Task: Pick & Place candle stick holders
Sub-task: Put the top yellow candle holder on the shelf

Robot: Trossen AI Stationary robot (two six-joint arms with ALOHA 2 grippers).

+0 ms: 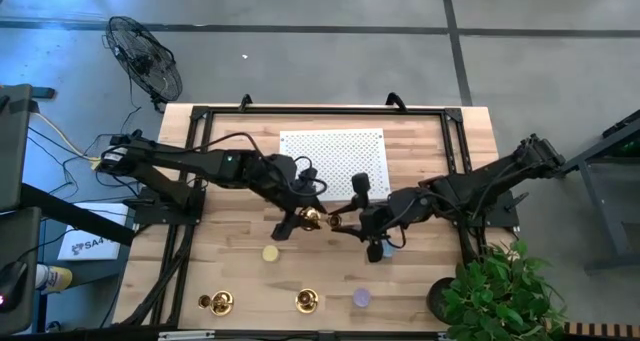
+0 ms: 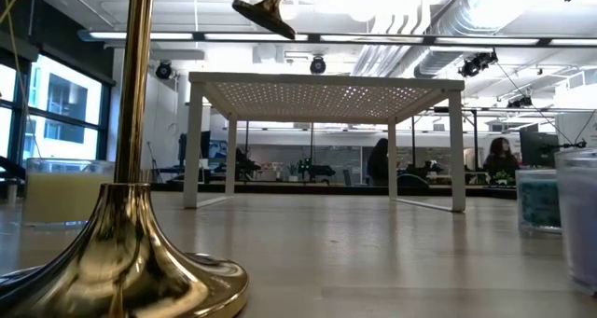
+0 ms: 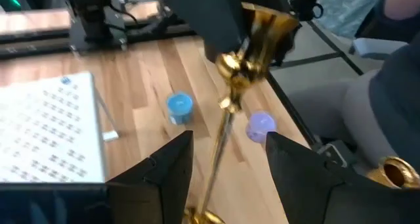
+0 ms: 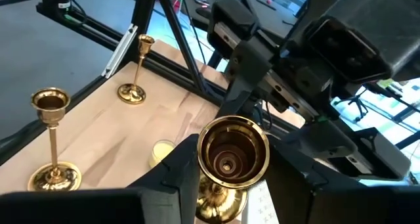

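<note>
Three brass candle stick holders: two stand near the front edge of the wooden surface (image 1: 420,141), one (image 1: 215,302) toward the front-left corner, one (image 1: 307,301) at mid-front. The third (image 1: 314,218) hangs above the centre, pinched by the right end effector, with the left end effector (image 1: 300,219) still partly open around it. Three discs: yellow (image 1: 270,253), blue (image 3: 179,104), purple (image 1: 361,298).

The high view looks straight down on the whole table (image 1: 230,271) from well above. The low view sits at tabletop height, facing level across the wood toward the white rack (image 2: 326,99), which the high view also shows. Each wrist view looks forward from close in past its own fingers; both share the held candlestick (image 4: 230,165).
</note>
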